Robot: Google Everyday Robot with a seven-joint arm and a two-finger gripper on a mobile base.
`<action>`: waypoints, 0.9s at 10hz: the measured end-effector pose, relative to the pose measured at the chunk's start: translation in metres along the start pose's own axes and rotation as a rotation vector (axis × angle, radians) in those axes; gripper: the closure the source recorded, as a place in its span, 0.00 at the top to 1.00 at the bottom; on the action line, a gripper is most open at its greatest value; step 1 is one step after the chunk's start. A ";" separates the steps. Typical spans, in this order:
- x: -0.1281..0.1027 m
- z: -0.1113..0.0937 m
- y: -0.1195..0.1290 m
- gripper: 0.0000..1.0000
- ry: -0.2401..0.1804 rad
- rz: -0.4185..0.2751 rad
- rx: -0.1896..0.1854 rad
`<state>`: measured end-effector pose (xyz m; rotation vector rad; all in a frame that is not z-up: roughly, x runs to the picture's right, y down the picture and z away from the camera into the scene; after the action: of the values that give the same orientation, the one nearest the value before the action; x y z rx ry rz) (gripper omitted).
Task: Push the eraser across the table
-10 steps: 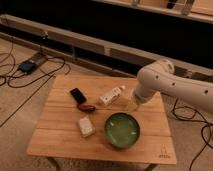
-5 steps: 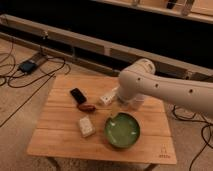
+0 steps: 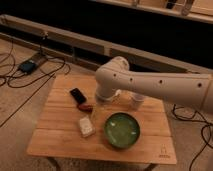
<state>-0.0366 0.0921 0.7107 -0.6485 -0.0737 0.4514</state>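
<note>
The eraser (image 3: 77, 95) is a small flat black block lying on the left part of the light wooden table (image 3: 60, 137). My white arm reaches in from the right across the table's back half. The gripper (image 3: 100, 101) hangs below the arm's bulky joint, just right of the eraser and above the small reddish-brown oblong thing (image 3: 85, 107). It is not touching the eraser.
A pale cream block (image 3: 86, 126) lies in front of the reddish-brown thing. A green bowl (image 3: 121, 130) sits at front centre-right. Cables and a dark box (image 3: 27, 65) lie on the floor to the left. A dark wall ledge runs behind the table.
The arm has swung left across the table, bringing the gripper from near the bowl's back edge to just right of the eraser. The objects on the table have not moved.
</note>
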 end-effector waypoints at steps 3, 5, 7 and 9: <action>-0.041 0.027 0.010 0.80 0.020 -0.078 -0.076; -0.060 0.046 0.017 0.80 0.023 -0.113 -0.119; -0.075 0.068 0.022 0.80 0.019 -0.135 -0.158; -0.086 0.087 0.016 0.80 0.020 -0.142 -0.177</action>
<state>-0.1383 0.1159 0.7763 -0.8158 -0.1410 0.3028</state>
